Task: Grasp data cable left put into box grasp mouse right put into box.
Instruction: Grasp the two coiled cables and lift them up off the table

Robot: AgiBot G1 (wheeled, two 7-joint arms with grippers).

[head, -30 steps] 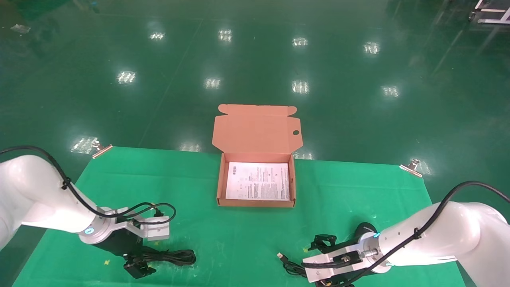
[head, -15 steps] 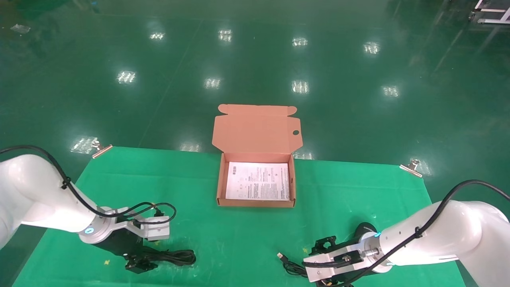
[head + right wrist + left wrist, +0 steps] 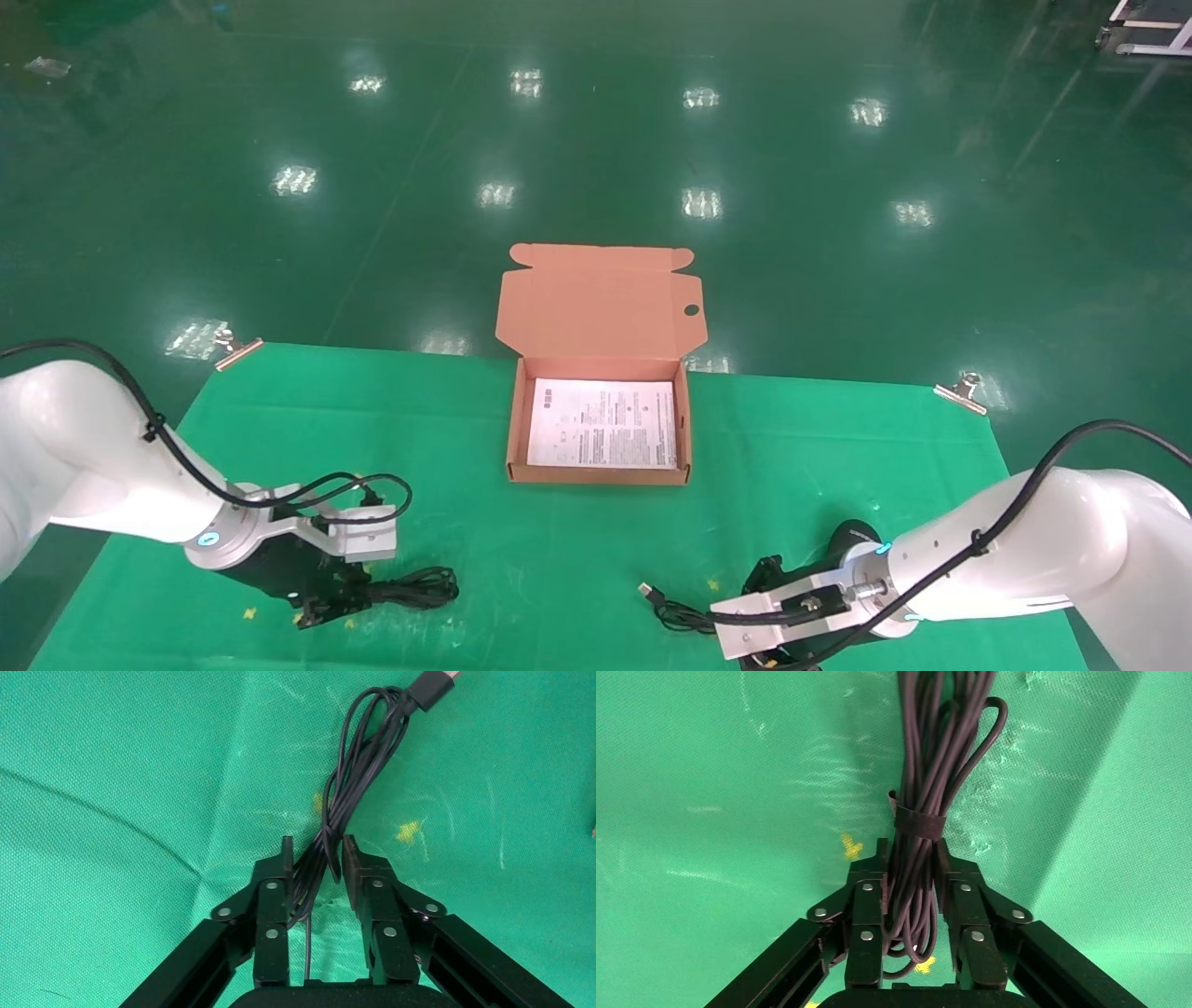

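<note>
Head view: the box (image 3: 598, 471) stands open near the middle of the green-covered bench (image 3: 819, 438), its flap lid raised at the far side and a white printed sheet (image 3: 603, 424) lying flat inside. Low on the robot's left, the left gripper (image 3: 328, 606) is down at the cloth on one end of the data cable (image 3: 414, 590), whose black bundle stretches from the gripper toward the bench's middle, well apart from the box. On the robot's right, the right gripper (image 3: 765, 582) is down at the cloth too, beside a loose coil of thin cord (image 3: 684, 617) ending in a silver USB plug (image 3: 646, 591). The mouse body cannot be made out here.

Left wrist view: the left gripper (image 3: 911, 874) has its fingers (image 3: 866, 910) pressed against both sides of the data cable (image 3: 926, 776), pinching the bundle just below its black strap (image 3: 918, 823). The loops lie on the cloth beyond the fingertips.

Right wrist view: the right gripper (image 3: 316, 860) has its fingers (image 3: 270, 906) narrowly apart, with several strands of the thin cord (image 3: 355, 762) running between them; whether they actually grip the strands cannot be told. The USB plug (image 3: 436, 681) lies at the cord's far end on the cloth.
</note>
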